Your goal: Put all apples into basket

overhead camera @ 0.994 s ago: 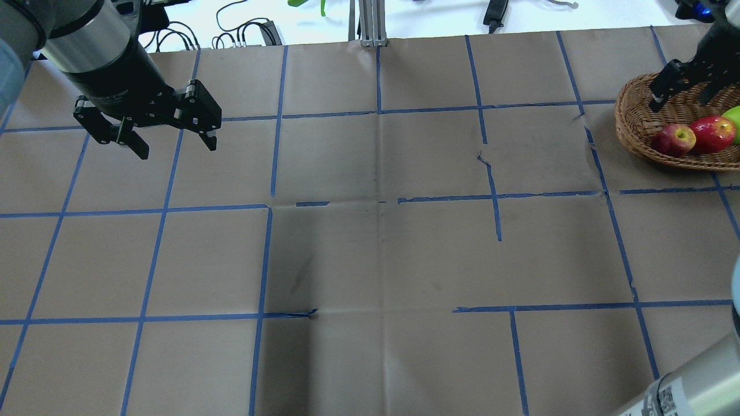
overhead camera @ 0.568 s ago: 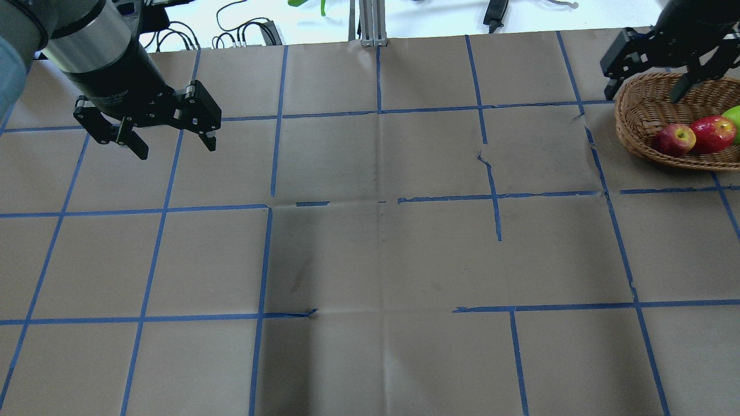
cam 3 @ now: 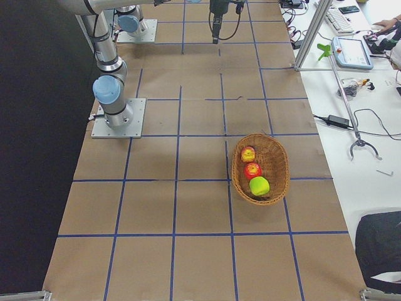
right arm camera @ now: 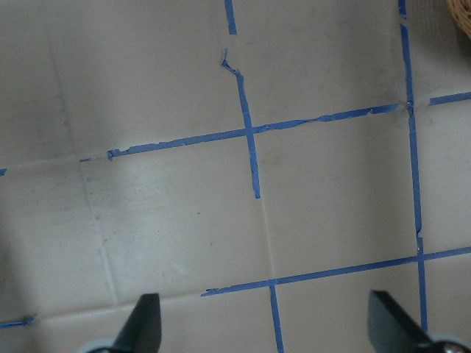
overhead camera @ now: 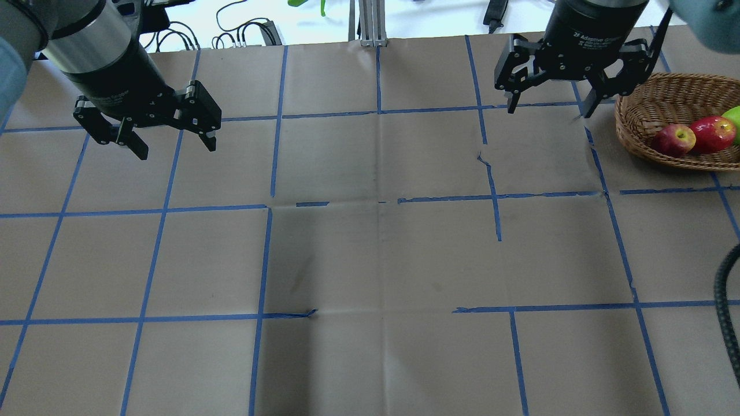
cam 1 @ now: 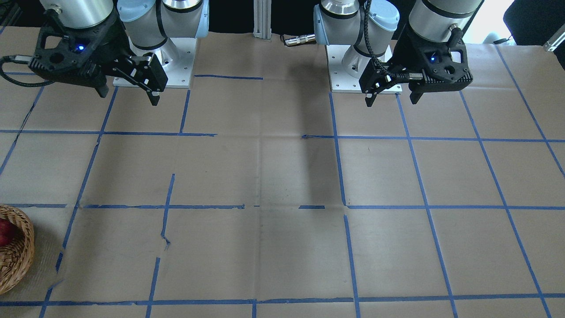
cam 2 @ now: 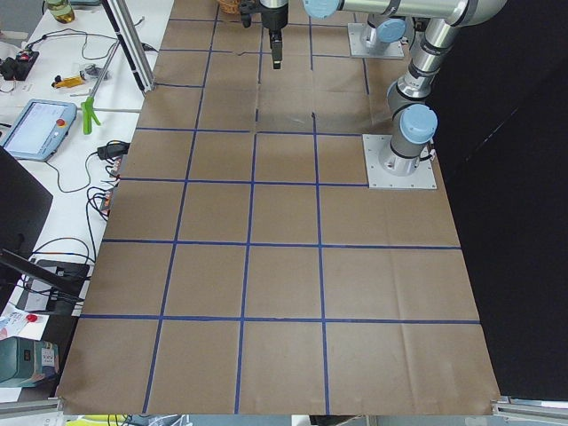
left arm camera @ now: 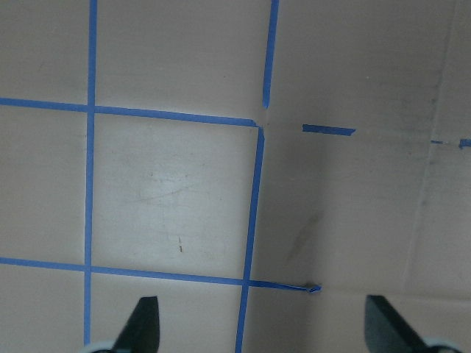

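The wicker basket [overhead camera: 631, 134] stands at the table's far right. In it lie the red-and-yellow apple [overhead camera: 673, 140], the deep red apple [overhead camera: 712, 133] and the lime green apple [overhead camera: 734, 117], the last cut by the view's edge. The exterior right view shows all three apples in the basket [cam 3: 276, 149]. My right gripper [overhead camera: 549, 110] is open and empty, raised just left of the basket. My left gripper [overhead camera: 176, 147] is open and empty over the far left of the table. Both wrist views show only bare paper between open fingers.
Brown paper [overhead camera: 376, 260] with a grid of blue tape covers the table. An aluminium post [overhead camera: 367, 23] and cables stand at the far edge. A pendant tablet [cam 3: 354, 53] lies on the side table. The basket's edge shows in the front-facing view [cam 1: 17, 254].
My right gripper has moved left from over the basket to beside it, still open and empty. The left arm and the apples have not moved.
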{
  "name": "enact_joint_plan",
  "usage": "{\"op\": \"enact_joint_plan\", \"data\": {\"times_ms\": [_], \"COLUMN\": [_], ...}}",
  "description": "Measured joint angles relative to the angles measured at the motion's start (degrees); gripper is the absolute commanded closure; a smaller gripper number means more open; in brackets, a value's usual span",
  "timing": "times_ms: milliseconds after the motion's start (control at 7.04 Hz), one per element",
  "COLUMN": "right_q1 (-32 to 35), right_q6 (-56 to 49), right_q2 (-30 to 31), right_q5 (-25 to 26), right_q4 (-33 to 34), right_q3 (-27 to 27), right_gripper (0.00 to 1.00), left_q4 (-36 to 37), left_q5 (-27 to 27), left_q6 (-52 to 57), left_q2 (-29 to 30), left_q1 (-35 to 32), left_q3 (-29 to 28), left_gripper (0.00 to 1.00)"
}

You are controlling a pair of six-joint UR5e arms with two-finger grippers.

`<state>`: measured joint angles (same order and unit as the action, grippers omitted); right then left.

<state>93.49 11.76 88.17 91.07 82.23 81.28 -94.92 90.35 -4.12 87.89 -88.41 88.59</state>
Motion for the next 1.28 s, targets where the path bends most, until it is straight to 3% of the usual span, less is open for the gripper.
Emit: {"op": "enact_joint_plan", "data": {"times_ms": [568, 1278], "right_q1": [4.2, 4.0], "right_q6": [0.3, -11.0], "right_q2": [0.0, 0.1], "right_q5": [-0.4, 0.0], "right_q4": [-0.2, 0.1], "right_q3": [0.1, -0.1], "right_gripper": [0.00, 0.00], "left_q4": [-0.1, -0.1], "left_q5": [0.1, 0.1], "left_q6": [0.0, 0.1], "left_q2": [0.0, 0.2], "left_q1": [0.0, -0.1], "left_q3": [0.0, -0.1], "left_gripper": [0.02, 0.02]}}
